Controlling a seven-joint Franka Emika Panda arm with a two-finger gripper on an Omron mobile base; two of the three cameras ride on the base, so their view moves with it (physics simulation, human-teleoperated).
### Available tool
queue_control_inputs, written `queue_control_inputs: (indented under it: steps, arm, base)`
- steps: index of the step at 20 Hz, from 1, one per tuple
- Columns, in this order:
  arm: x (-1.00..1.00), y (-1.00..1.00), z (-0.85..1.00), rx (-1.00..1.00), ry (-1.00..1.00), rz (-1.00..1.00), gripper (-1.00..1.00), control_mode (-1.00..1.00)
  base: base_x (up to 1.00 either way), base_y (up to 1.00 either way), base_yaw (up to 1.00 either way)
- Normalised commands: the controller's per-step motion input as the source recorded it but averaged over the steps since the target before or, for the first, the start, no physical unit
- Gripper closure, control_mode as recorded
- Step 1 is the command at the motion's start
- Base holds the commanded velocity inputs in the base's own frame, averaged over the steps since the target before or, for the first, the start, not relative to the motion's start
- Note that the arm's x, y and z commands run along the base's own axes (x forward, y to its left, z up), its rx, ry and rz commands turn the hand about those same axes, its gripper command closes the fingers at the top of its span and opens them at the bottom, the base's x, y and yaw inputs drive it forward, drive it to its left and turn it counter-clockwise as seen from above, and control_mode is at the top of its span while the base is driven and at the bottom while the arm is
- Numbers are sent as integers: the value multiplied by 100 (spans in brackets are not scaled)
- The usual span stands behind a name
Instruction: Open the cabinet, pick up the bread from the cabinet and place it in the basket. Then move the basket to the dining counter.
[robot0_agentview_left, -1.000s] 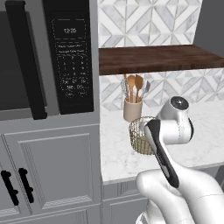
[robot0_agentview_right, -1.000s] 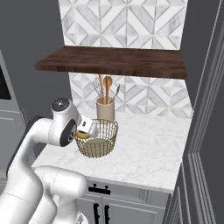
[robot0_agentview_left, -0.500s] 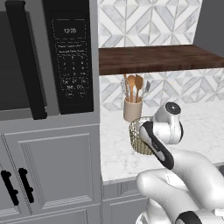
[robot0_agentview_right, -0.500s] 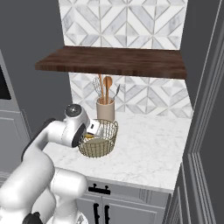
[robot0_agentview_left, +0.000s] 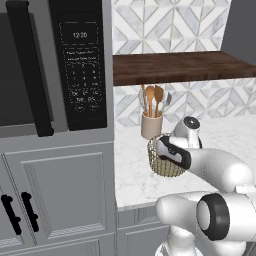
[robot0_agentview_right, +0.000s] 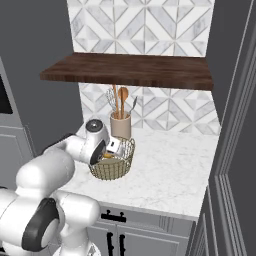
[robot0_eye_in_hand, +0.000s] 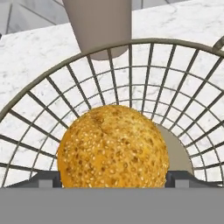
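The white arm bends forward and low, its wrist turned downward. The gripper has its jaws wide apart, one finger on each side.

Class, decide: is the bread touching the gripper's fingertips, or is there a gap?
Cannot tell. In the hand view the bread sits inside the basket between the fingertips, but its bulge hides their inner faces.
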Motion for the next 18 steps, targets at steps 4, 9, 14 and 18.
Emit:
queue_control_inputs:
  steps: [4,9,14,18]
  arm:
    - [14,-15,-20,0,0,0,100,-100]
    - [26,-11,-35,0,0,0,100,-100]
    - [27,-1,-27,0,0,0,100,-100]
    - [11,0,-10,0,0,0,-100,-100]
  base:
    - [0,0,0]
    - [0,0,0]
    - [0,0,0]
    - [0,0,0]
